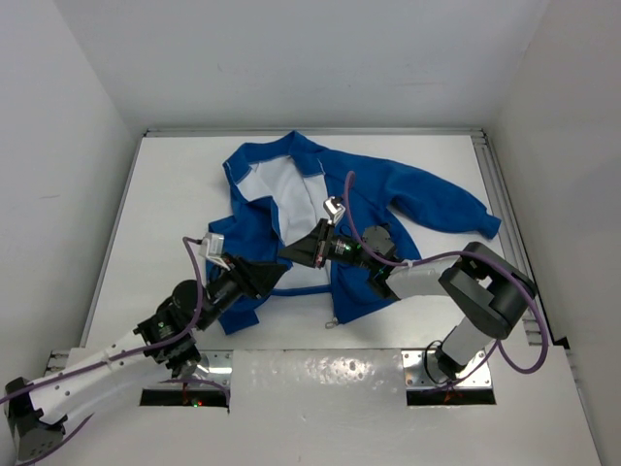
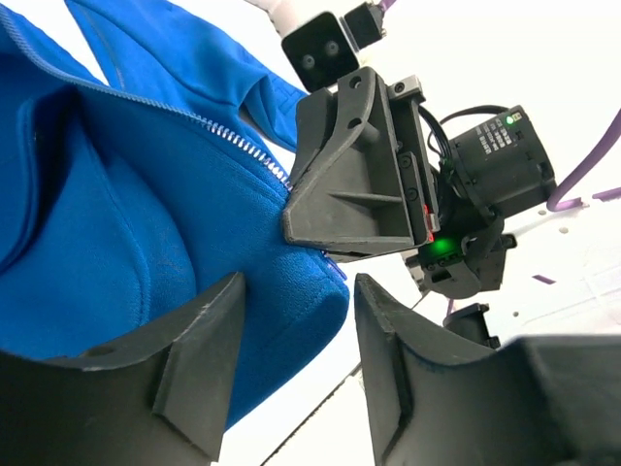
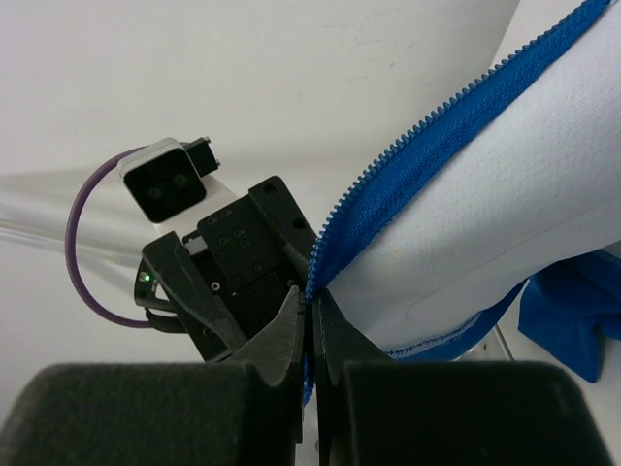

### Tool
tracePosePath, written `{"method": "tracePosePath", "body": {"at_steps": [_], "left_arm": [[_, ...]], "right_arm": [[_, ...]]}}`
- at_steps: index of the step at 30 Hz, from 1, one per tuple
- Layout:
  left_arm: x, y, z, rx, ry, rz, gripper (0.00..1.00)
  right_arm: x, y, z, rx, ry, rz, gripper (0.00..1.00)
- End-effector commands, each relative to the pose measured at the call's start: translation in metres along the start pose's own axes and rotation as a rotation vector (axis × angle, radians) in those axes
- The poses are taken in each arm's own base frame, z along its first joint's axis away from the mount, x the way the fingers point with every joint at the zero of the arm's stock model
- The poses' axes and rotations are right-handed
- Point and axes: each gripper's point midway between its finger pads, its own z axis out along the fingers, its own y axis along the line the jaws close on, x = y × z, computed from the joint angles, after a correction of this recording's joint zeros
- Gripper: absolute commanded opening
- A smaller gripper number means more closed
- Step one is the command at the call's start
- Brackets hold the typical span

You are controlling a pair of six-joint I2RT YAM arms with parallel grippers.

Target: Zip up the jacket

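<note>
A bright blue jacket point(image 1: 408, 199) is seen spread open on a white table point(image 1: 165, 194), its collar turned toward the far side and its white lining point(image 1: 281, 199) laid bare. The left arm point(image 1: 116, 351) is stretched low from the near left corner toward the jacket's lower hem. The left end effector point(image 1: 275, 276) is held released, its two dark, wedge-shaped plastic fingers point(image 2: 199, 364) parted. The soft, matte blue hem is seen just beyond them and is not gripped. The right arm point(image 1: 485, 286) is folded at a raised elbow on the right and is reached leftward over the garment's front panel. The right end effector point(image 3: 310, 309) is clenched on the bottom end of the zipper point(image 3: 417, 136), the jacket's edge being pinched between its tips. From that grip the fine-toothed zipper is drawn up and away in a taut line along the edge of the smooth lining. The two end effectors are brought close together, tip facing tip, at the hem. A purple cable point(image 1: 529, 354) is looped beside the right arm's base
</note>
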Motion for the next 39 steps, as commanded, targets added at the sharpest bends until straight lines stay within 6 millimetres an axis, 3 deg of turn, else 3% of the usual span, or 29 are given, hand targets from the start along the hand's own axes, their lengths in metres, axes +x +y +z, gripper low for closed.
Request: {"method": "tracePosePath", "body": {"at_steps": [1, 14, 18, 25, 26, 27, 31, 33, 34, 35, 37, 38, 39], "left_arm": [[-0.018, -0.023, 0.003, 0.079, -0.052, -0.031, 0.43], [-0.026, -0.021, 0.004, 0.063, -0.090, -0.006, 0.14], [-0.025, -0.017, 0.004, 0.053, -0.090, 0.004, 0.00], [-0.027, -0.015, 0.004, 0.069, -0.116, 0.059, 0.00], [-0.028, -0.017, 0.005, 0.076, -0.124, 0.070, 0.00], [-0.029, -0.016, 0.006, 0.074, -0.129, 0.101, 0.00], [-0.038, -0.010, 0.012, 0.029, -0.159, 0.186, 0.00], [-0.044, -0.003, 0.013, -0.012, -0.188, 0.217, 0.00], [-0.048, -0.001, 0.013, -0.023, -0.204, 0.248, 0.00], [-0.054, -0.002, 0.013, -0.030, -0.234, 0.254, 0.00], [-0.058, -0.003, 0.013, -0.019, -0.255, 0.304, 0.00], [-0.060, -0.005, 0.014, -0.013, -0.263, 0.317, 0.00], [-0.065, -0.007, 0.014, -0.015, -0.272, 0.341, 0.00]], "right_arm": [[-0.008, 0.100, -0.016, -0.398, -0.065, -0.249, 0.00], [-0.006, 0.093, -0.016, -0.382, -0.057, -0.237, 0.00], [-0.006, 0.090, -0.016, -0.372, -0.062, -0.234, 0.00], [-0.002, 0.072, -0.017, -0.324, -0.048, -0.206, 0.00], [-0.001, 0.070, -0.017, -0.316, -0.043, -0.206, 0.05], [-0.001, 0.064, -0.016, -0.294, -0.038, -0.200, 0.24], [0.002, 0.046, -0.017, -0.204, -0.019, -0.216, 0.66], [0.001, 0.028, -0.018, -0.115, -0.016, -0.246, 0.75], [-0.001, 0.029, -0.022, -0.094, -0.037, -0.310, 0.82], [0.000, 0.013, -0.025, -0.013, -0.028, -0.306, 0.85], [-0.002, 0.011, -0.035, 0.041, -0.045, -0.406, 0.89], [-0.004, -0.007, -0.041, 0.135, -0.053, -0.406, 0.91], [-0.005, -0.011, -0.047, 0.172, -0.060, -0.429, 0.92]]}}
